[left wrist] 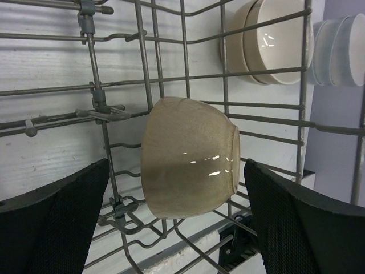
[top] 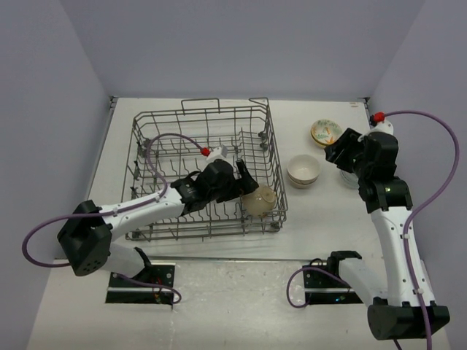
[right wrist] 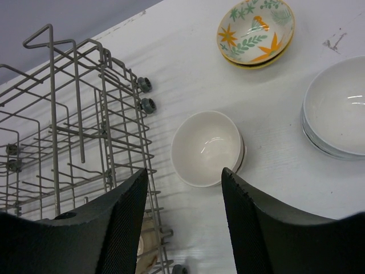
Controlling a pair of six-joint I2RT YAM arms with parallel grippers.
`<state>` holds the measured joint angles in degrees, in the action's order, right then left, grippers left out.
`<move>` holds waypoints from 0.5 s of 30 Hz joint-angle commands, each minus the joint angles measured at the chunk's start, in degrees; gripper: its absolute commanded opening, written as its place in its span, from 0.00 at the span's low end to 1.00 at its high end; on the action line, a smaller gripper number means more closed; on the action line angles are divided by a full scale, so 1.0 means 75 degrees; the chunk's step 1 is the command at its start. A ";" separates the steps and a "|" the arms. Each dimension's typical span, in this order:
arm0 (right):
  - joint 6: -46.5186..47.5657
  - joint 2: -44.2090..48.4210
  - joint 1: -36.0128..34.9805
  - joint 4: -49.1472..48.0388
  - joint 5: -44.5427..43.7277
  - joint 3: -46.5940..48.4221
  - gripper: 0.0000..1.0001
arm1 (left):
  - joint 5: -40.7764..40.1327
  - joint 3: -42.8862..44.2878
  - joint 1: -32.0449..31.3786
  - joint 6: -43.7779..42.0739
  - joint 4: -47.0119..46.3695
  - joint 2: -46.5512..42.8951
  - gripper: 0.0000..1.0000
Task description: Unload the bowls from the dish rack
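Observation:
A beige bowl (left wrist: pixel 191 157) lies on its side on the wires of the dish rack (left wrist: pixel 142 63), at the rack's near right corner (top: pixel 260 200). My left gripper (left wrist: pixel 177 165) is open, one finger on each side of this bowl and clear of it; from above it sits inside the rack (top: pixel 244 182). My right gripper (right wrist: pixel 183 173) is open and holds nothing; it hangs above the table, right of the rack (top: pixel 337 154). Below it stand two stacked beige bowls (right wrist: pixel 206 147) with white insides.
A yellow bowl with a painted inside (right wrist: pixel 255 31) sits at the back right (top: pixel 326 131). A stack of white bowls (right wrist: pixel 339 114) stands to the right, partly under the right arm. The rack's right wall (right wrist: pixel 74 131) lies close to the stacked beige bowls (top: pixel 303 170).

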<state>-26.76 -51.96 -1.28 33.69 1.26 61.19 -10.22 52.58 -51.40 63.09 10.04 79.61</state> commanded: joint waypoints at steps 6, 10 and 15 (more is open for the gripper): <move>0.0240 0.0179 -0.0029 0.0101 0.0149 0.0291 0.56 | 0.0389 -0.0166 -0.0003 0.0459 -0.0518 0.0435 1.00; 0.0264 0.0132 -0.0029 0.0031 0.0184 0.0244 0.56 | 0.0752 -0.0178 -0.0003 0.0412 -0.0951 0.0611 1.00; 0.0311 -0.0055 -0.0029 0.0019 0.0301 0.0232 0.56 | 0.1174 -0.0295 -0.0003 0.0400 -0.1523 0.0658 1.00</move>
<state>-25.71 -51.79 -1.28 34.59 1.96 61.19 -4.93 51.55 -51.13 64.97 3.99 84.42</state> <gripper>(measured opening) 0.561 0.997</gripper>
